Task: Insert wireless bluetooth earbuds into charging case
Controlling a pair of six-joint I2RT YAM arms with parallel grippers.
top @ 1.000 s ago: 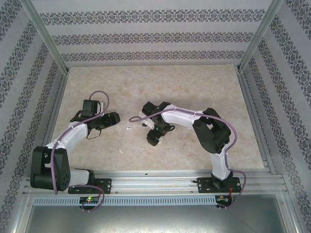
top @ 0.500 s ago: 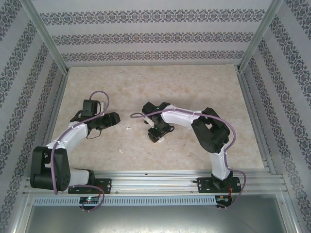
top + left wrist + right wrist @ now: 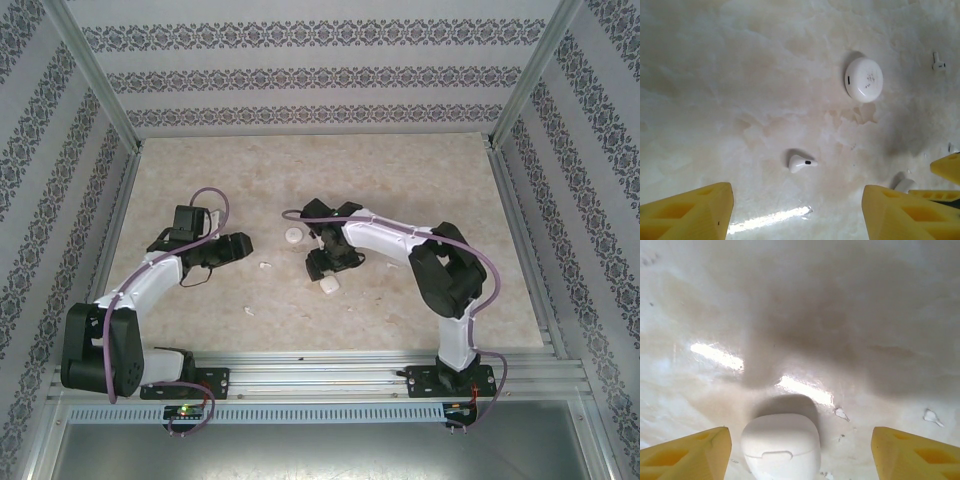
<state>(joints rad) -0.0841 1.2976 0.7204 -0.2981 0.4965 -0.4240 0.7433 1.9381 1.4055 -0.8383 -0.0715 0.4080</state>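
One earbud (image 3: pixel 801 163) lies on the marble table, just ahead of my open left gripper (image 3: pixel 798 212) and between its yellow fingers (image 3: pixel 695 212); from above the earbud (image 3: pixel 265 266) sits right of that gripper (image 3: pixel 238 246). A second earbud (image 3: pixel 249 311) lies nearer the front. The charging case (image 3: pixel 781 447), white with its lid shut, rests on the table between the fingers of my open right gripper (image 3: pixel 800 457), closer to the left finger (image 3: pixel 687 452) and untouched. In the top view the case (image 3: pixel 329 285) lies just in front of the right gripper (image 3: pixel 322 268).
A flat round white disc (image 3: pixel 293 235) lies between the two grippers, also seen from the left wrist as the disc (image 3: pixel 864 79). A tiny white piece (image 3: pixel 938 62) lies beyond it. Patterned walls with metal rails (image 3: pixel 110 110) enclose the table.
The right gripper has drawn back from the front, leaving the case on the table and uncovering the white disc. The left arm has barely shifted.
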